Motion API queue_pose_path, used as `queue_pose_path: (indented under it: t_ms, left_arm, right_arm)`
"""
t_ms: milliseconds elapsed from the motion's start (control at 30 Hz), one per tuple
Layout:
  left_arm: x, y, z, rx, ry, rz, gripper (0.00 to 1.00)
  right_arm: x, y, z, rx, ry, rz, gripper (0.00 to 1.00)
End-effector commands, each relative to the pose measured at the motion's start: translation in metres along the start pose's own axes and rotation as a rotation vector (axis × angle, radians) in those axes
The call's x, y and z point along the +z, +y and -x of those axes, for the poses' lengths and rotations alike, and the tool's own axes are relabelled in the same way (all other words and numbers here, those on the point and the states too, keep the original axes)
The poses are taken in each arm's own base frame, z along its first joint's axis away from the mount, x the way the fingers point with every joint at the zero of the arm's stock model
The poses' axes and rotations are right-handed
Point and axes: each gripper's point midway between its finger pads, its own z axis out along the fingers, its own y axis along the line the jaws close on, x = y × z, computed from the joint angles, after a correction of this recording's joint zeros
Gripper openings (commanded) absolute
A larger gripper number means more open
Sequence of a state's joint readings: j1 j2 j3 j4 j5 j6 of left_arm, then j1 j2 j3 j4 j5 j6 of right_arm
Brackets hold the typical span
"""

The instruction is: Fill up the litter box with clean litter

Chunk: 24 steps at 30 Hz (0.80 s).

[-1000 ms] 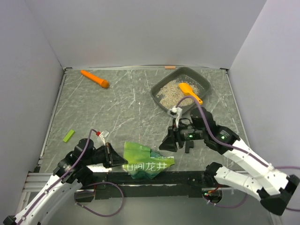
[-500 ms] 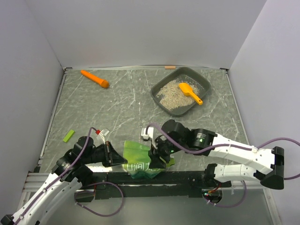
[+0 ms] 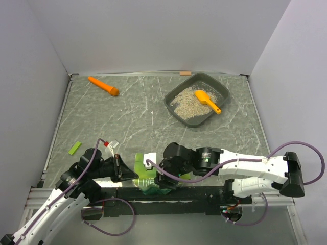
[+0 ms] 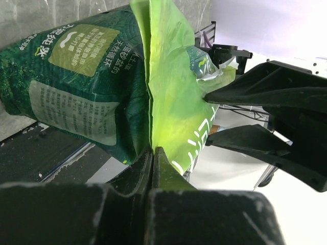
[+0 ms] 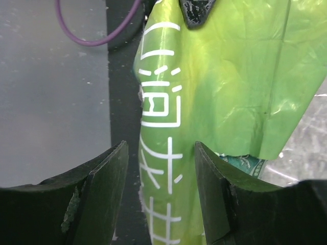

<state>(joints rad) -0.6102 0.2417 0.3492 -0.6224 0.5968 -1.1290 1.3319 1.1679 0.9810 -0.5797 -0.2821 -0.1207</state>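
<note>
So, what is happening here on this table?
The left gripper is shut on an edge of the green bag at the near edge of the table. The right gripper is open, its jaws around the bag. The litter box, far right, already holds some litter and an orange scoop.

The left pincer is closed tight on the folded edge of a green bag, dark and printed on one face, bright lime on the other. The right pincer gapes at the bag's near side. Grey desk shows behind.
</note>
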Motion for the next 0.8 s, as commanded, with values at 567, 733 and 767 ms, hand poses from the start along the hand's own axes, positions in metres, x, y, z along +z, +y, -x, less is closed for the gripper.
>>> queue_pose_path:
  t_ms: [567,733,767]
  left_arm:
    - [-0.012,-0.016,-0.003,-0.050,0.010,0.012,0.01]
    - [-0.043,-0.042,0.032,0.204,-0.174,0.108,0.07]
    - [-0.049,-0.045,0.036,0.242,-0.196,0.134,0.17]
  right_arm:
    - [0.014,-0.007,-0.047,-0.033,0.125,-0.081,0.00]
    - [0.009,-0.004,-0.047,-0.021,0.125,-0.077,0.00]
    - [0.009,-0.003,-0.048,-0.017,0.129,-0.070,0.00]
